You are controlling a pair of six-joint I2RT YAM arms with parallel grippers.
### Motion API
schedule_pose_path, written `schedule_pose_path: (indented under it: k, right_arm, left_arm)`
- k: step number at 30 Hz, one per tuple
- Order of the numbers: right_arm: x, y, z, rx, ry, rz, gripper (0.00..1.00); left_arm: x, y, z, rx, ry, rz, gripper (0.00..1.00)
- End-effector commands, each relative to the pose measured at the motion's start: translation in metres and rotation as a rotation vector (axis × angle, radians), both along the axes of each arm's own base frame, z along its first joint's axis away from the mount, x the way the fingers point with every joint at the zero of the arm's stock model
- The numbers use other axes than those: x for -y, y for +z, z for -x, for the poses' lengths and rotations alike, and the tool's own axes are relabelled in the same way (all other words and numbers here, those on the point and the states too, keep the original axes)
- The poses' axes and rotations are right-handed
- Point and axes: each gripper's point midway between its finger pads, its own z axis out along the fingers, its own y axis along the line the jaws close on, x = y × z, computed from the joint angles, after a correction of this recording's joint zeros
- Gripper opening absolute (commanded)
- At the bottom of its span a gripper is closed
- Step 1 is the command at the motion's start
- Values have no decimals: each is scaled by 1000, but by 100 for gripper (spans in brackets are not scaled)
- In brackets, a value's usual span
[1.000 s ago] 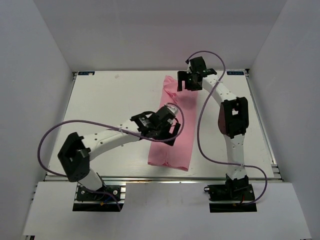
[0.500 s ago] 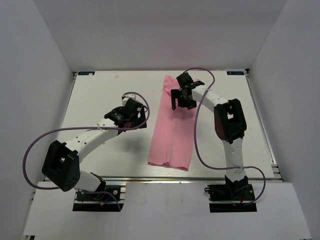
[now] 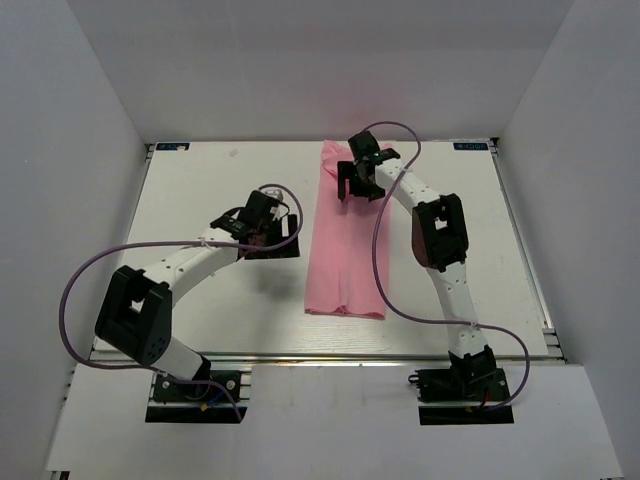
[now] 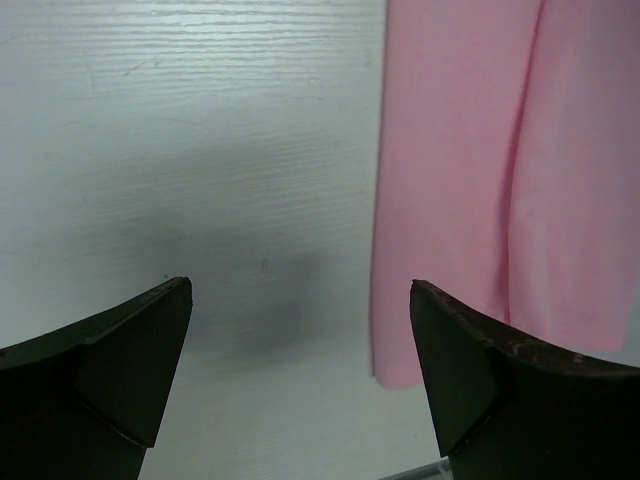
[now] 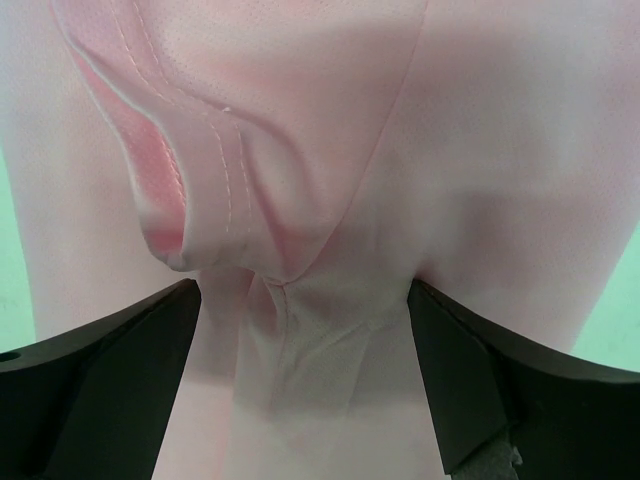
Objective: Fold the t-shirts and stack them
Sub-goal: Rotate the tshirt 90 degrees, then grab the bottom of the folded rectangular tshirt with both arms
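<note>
The light pink t-shirt [image 3: 345,260] lies folded into a long narrow strip down the middle of the white table. My left gripper [image 3: 268,232] is open and empty over bare table, left of the strip. In the left wrist view the shirt [image 4: 500,150] lies to the right of the open gripper [image 4: 300,380]. My right gripper [image 3: 356,186] is at the shirt's far end. In the right wrist view it [image 5: 305,370] is open, with the fingers on either side of bunched fabric and a stitched hem [image 5: 225,150].
White walls close in the table [image 3: 200,190] on the left, back and right. An aluminium rail [image 3: 320,358] runs along the near edge. Purple cables [image 3: 385,270] loop off both arms, the right one over the shirt's right side.
My left arm has pulled off the shirt to the left, onto bare table. My right gripper has moved left and down onto the shirt's far end. The strip has shifted slightly toward the back.
</note>
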Motion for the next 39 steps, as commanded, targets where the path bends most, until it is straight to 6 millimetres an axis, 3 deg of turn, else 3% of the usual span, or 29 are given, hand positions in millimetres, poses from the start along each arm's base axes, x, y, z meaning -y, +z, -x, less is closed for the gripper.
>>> schedule_pose_path:
  k: [1, 3, 5, 6, 8, 9, 11, 13, 14, 15, 16, 18, 19, 21, 22, 23, 24, 25, 27, 29, 32, 34, 38, 39]
  right_arm:
    - [13, -30, -7, -62, -16, -12, 90]
    - [4, -7, -12, -25, 58, -61, 90]
    - [0, 2, -10, 6, 100, -61, 90]
    - [-1, 7, 7, -6, 159, -65, 90]
    - [-16, 74, 5, 147, 218, -138, 90]
    - [-8, 44, 32, 72, 228, -126, 90]
    - [-21, 122, 34, 266, 260, -236, 90]
    - [-12, 98, 64, 224, 251, -248, 90]
    - [-6, 125, 80, 273, 241, -276, 90]
    - [0, 125, 87, 270, 222, -273, 90]
    - [9, 139, 104, 287, 208, -278, 90]
    - [32, 111, 131, 198, 148, -219, 90]
    - [45, 91, 158, 135, 108, -204, 90]
    - [57, 101, 185, 126, 83, -218, 90]
    - [61, 71, 216, 22, 80, -229, 90]
    - [61, 69, 228, 0, 83, -249, 90]
    - [59, 82, 238, 25, 100, -293, 90]
    - [61, 68, 255, -28, 104, -303, 90]
    - [55, 58, 287, -100, 144, -378, 90]
    - [54, 50, 303, -136, 156, -405, 90]
    - [55, 44, 308, -151, 153, -409, 90]
    - [57, 36, 318, -197, 153, -409, 90]
    - [58, 20, 333, -242, 145, -417, 85]
    - [58, 18, 336, -257, 136, -427, 84]
  left_arm:
    - [22, 28, -5, 32, -138, 66, 100]
    - [31, 30, 0, 11, -203, 91, 100]
    - [37, 24, 5, -9, -246, 79, 100]
    - [38, 24, 8, -15, -274, 77, 100]
    - [40, 16, 17, -57, -306, 90, 100]
    - [41, 12, 23, -75, -329, 98, 100]
    - [43, -1, 35, -107, -351, 109, 100]
    - [50, 0, 39, -91, -379, 141, 100]
    - [47, -7, 44, -109, -377, 135, 100]
    - [51, -6, 44, -98, -389, 138, 100]
    - [53, -13, 52, -117, -390, 138, 100]
    - [55, -20, 58, -122, -404, 126, 100]
    - [58, -23, 63, -125, -409, 121, 100]
    - [58, -33, 72, -150, -414, 96, 100]
    - [62, -36, 77, -149, -420, 87, 100]
    - [65, -35, 76, -135, -415, 89, 100]
    - [67, -41, 81, -147, -426, 83, 100]
    - [70, -47, 88, -164, -432, 81, 100]
    - [73, -52, 89, -167, -432, 86, 100]
    - [81, -57, 96, -175, -437, 96, 98]
    - [78, -65, 99, -180, -415, 61, 91]
    - [78, -65, 99, -180, -414, 61, 82]
    - [79, -71, 106, -177, -423, 58, 80]
    - [79, -75, 107, -188, -422, 51, 75]
